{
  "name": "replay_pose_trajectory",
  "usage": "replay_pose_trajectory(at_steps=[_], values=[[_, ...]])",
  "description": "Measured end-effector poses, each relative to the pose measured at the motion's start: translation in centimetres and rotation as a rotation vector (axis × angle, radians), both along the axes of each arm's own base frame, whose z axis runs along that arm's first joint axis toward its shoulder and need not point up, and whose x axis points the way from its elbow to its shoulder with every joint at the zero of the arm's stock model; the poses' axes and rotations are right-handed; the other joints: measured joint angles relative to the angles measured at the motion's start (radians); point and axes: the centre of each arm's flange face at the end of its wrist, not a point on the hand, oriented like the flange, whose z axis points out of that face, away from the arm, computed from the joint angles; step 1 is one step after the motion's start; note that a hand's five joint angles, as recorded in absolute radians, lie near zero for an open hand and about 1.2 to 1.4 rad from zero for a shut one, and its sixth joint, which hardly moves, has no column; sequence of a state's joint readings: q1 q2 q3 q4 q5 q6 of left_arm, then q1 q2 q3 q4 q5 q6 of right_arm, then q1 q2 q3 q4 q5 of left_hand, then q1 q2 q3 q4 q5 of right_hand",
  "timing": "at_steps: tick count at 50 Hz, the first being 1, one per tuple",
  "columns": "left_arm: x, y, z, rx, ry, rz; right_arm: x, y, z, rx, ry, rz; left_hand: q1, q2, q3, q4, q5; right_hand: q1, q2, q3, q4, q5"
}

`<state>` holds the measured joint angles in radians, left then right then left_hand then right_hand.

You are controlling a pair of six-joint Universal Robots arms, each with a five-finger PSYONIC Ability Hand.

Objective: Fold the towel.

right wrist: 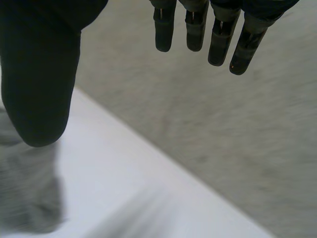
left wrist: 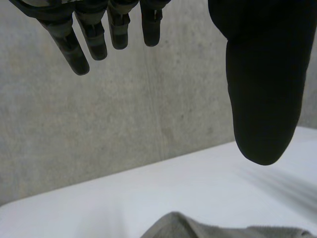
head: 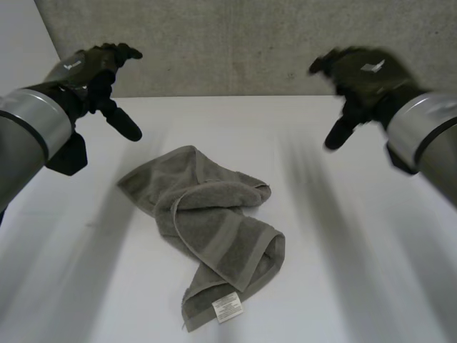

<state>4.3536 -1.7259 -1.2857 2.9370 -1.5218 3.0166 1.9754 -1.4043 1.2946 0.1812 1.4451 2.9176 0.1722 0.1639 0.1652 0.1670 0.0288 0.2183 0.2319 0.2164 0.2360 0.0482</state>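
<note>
— Facing the white worktop [head: 371, 286] from the head view, which way does the grey towel [head: 207, 221] lie from your hands?

— Between them, and nearer you than either. It sits crumpled at mid-worktop, partly doubled over itself. Its long axis runs on a slant: one corner points to the far left, while the other end, bearing a white label [head: 228, 306], lies closest to you.

— And the state of the hands?

— Your left hand [head: 96, 71] hangs above the far left of the worktop, fingers [left wrist: 79, 49] straight and slightly spread, thumb [left wrist: 262, 99] clear of them, nothing held. Your right hand [head: 364, 75] hangs above the far right, fingers [right wrist: 218, 39] likewise straight and spread, thumb [right wrist: 39, 89] apart, nothing held. Neither touches the cloth.

— Which hand is nearer?

— The left, by judgement. The towel's far corner lies just beside that thumb's tip in the head view. The right hand stands well apart from the nearest towel edge, with bare worktop between.

— So the coming move?

— Probably a descent to grasp or flatten the cloth, since no orderly fold has yet been made. You would do well to take the far-left corner with the left hand, because the slant puts no free corner on the right side.
</note>
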Motion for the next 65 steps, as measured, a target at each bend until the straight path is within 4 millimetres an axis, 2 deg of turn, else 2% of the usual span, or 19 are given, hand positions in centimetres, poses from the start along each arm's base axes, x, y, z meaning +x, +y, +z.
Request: replay_pose_trajectory(at_steps=[9, 11, 13, 18, 26, 30, 32, 33, 36, 39, 46, 47, 48, 51, 52, 54, 57, 60, 65], values=[[-0.4, -2.8, -3.3, 0.045, -0.086, 0.007, 5.2, 4.6, -6.4, 0.285, 0.024, 0.194, 0.000, 0.000, 0.000, 0.000, 0.000, 0.000, 0.000, 0.000, -0.001, 0.000], [-0.4, -2.9, -3.5, 0.046, -0.090, 0.009, 5.4, 4.9, -6.8, 0.296, 0.027, 0.201, 0.000, 0.000, 0.000, 0.000, 0.000, 0.000, 0.000, 0.000, -0.001, 0.000], [-0.1, -4.1, -4.6, 0.053, -0.109, 0.023, 6.6, 6.6, -9.2, 0.346, 0.059, 0.255, 0.000, 0.000, 0.000, 0.000, 0.000, 0.000, 0.001, 0.002, 0.000, 0.001], [0.6, -5.7, -5.9, 0.070, -0.119, 0.052, 8.4, 9.2, -13.1, 0.326, 0.149, 0.350, 0.000, 0.000, 0.000, 0.000, 0.000, 0.004, 0.031, 0.051, 0.031, 0.046], [1.1, -6.6, -6.7, 0.085, -0.121, 0.071, 9.7, 9.9, -18.1, 0.236, 0.266, 0.371, 0.000, 0.000, 0.000, 0.000, 0.000, 0.004, 0.037, 0.058, 0.039, 0.054], [1.1, -6.6, -6.7, 0.087, -0.121, 0.071, 9.7, 9.5, -19.1, 0.221, 0.300, 0.346, 0.000, 0.000, 0.000, 0.000, 0.000, 0.105, 0.139, 0.165, 0.145, 0.143], [1.1, -6.6, -6.7, 0.087, -0.121, 0.071, 9.7, 9.3, -19.3, 0.216, 0.308, 0.339, 0.000, 0.000, 0.000, 0.000, 0.000, 0.168, 0.204, 0.231, 0.208, 0.201], [1.1, -6.6, -6.8, 0.089, -0.122, 0.071, 9.7, 9.0, -19.4, 0.199, 0.317, 0.329, 0.000, 0.000, 0.000, 0.000, 0.000, 0.386, 0.495, 0.493, 0.474, 0.453], [1.0, -6.6, -6.9, 0.094, -0.123, 0.068, 9.8, 8.5, -19.3, 0.170, 0.316, 0.318, 0.000, 0.000, 0.000, 0.000, 0.000, 0.611, 0.777, 0.781, 0.769, 0.741], [1.0, -6.6, -7.1, 0.099, -0.125, 0.066, 9.8, 8.2, -19.0, 0.148, 0.310, 0.311, 0.000, 0.000, 0.000, 0.000, 0.000, 0.694, 0.895, 0.892, 0.878, 0.852], [0.3, -6.4, -8.2, 0.121, -0.134, 0.043, 8.9, 6.1, -13.4, 0.008, 0.208, 0.238, 0.000, 0.000, 0.000, 0.000, 0.000, 0.716, 0.940, 0.958, 0.952, 0.920], [0.3, -6.4, -8.2, 0.121, -0.134, 0.043, 8.9, 6.1, -13.4, 0.008, 0.208, 0.238, 0.000, 0.000, 0.000, 0.000, 0.000, 0.716, 0.940, 0.958, 0.952, 0.920], [0.0, -6.4, -8.5, 0.122, -0.134, 0.033, 8.4, 5.7, -11.5, -0.023, 0.182, 0.224, 0.000, 0.000, 0.000, 0.000, 0.000, 0.716, 0.940, 0.963, 0.952, 0.920], [-0.7, -6.5, -9.0, 0.115, -0.131, 0.007, 7.6, 5.6, -9.2, -0.045, 0.161, 0.226, 0.000, 0.000, 0.000, 0.000, 0.000, 0.716, 0.940, 0.965, 0.952, 0.923], [-0.7, -6.5, -9.0, 0.115, -0.131, 0.007, 7.6, 5.6, -9.2, -0.045, 0.161, 0.226, 0.000, 0.000, 0.000, 0.000, 0.000, 0.716, 0.940, 0.965, 0.952, 0.923], [-2.3, -6.7, -9.7, 0.094, -0.121, -0.056, 6.9, 6.3, -7.2, -0.028, 0.164, 0.266, 0.000, 0.003, 0.002, 0.002, 0.000, 0.716, 0.940, 0.965, 0.952, 0.925], [-3.3, -6.9, -10.1, 0.079, -0.114, -0.101, 6.5, 7.0, -6.5, -0.001, 0.176, 0.300, 0.000, 0.003, 0.002, 0.002, 0.000, 0.716, 0.940, 0.965, 0.952, 0.926], [-6.0, -7.0, -11.5, 0.058, -0.104, -0.226, 5.5, 9.3, -4.5, 0.061, 0.198, 0.380, 0.003, 0.008, 0.006, 0.002, 0.000, 0.716, 0.940, 0.965, 0.953, 0.927], [-9.4, -6.2, -13.8, 0.058, -0.110, -0.411, 4.4, 11.1, -2.5, 0.063, 0.193, 0.420, 0.003, 0.011, 0.010, 0.007, 0.000, 0.716, 0.940, 0.965, 0.957, 0.927]])
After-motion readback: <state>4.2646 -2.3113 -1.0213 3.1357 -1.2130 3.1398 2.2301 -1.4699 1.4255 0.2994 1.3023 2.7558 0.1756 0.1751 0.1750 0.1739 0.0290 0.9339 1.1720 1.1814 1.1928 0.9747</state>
